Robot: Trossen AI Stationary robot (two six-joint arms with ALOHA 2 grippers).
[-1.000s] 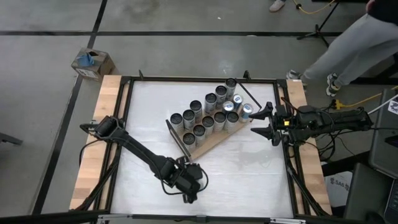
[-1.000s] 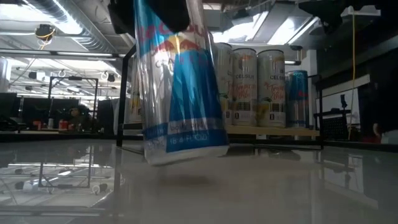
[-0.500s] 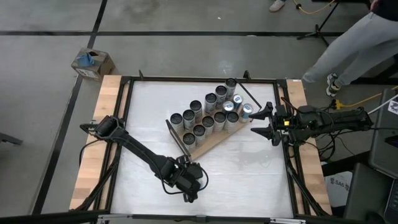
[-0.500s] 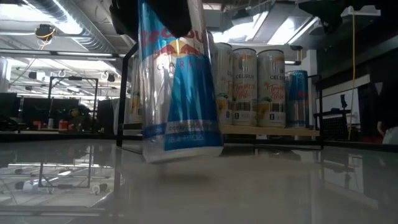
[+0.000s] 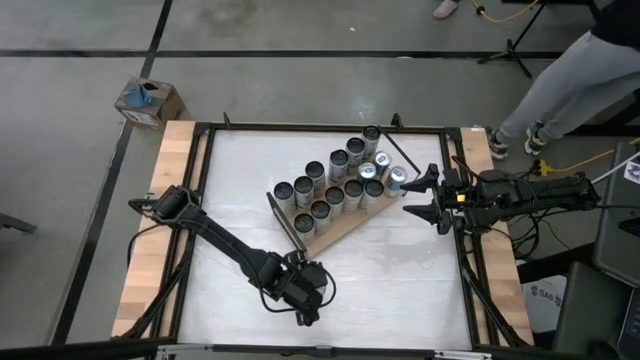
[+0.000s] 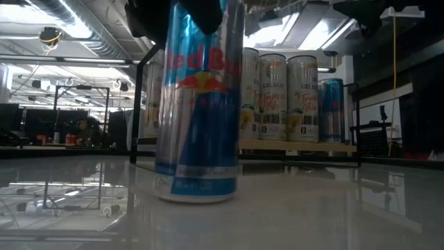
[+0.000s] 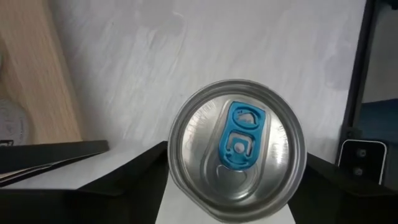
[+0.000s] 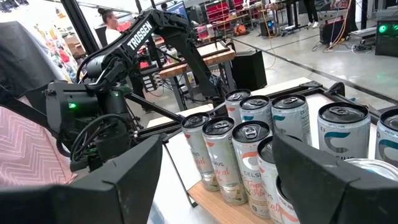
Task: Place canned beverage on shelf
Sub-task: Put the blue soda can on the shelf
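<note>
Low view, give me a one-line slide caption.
A blue-and-silver Red Bull can stands upright on the glossy table, with Celsius cans lined up on the shelf behind.

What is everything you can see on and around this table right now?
table: one, white, centre.
shelf: one, light-brown board, lying skewed mid-table.
shelved cans: over a dozen, mostly silver, upright in rows on the shelf.
Red Bull can: one, blue and silver, upright on the table near the front.
cardboard box: one, brown, on the floor past the far left corner.
person: one, grey trousers, floor at far right.
left gripper: dark, over the Red Bull can.
right gripper: dark, open, empty, beside the shelf.
</note>
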